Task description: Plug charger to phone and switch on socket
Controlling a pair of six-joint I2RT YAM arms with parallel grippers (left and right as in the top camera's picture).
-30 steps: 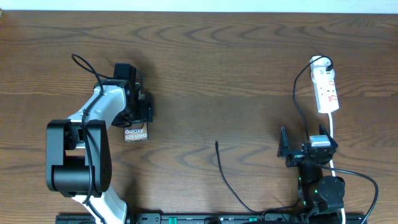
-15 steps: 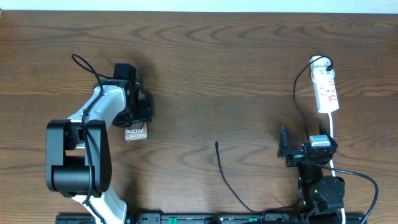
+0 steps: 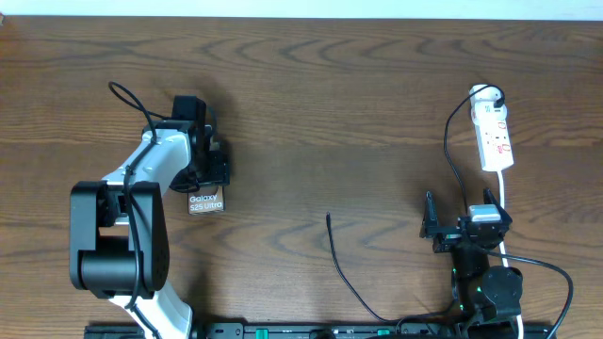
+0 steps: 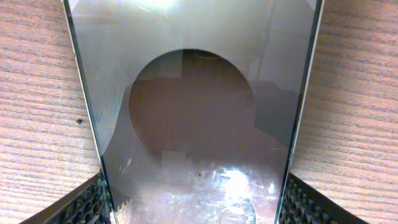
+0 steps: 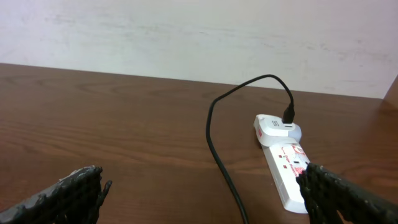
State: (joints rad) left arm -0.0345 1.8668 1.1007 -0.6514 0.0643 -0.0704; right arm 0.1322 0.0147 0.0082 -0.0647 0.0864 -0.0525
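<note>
Phone (image 3: pixel 206 201) at 9 o'clock on desk (image 3: pixel 311 94), gripped edgewise by left end effector (image 4: pixel 196 208), may slip, being slick; right end effector (image 5: pixel 202 190) wide, empty, charger (image 3: pixel 335 256) untouched.

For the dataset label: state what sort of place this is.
Probably an indoor lab or office workbench: a wood-grain table against a plain pale wall, with a white power strip lying on it.

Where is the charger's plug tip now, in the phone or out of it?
Out. In the overhead view the charger ends bare on the table, well apart from the phone.
</note>
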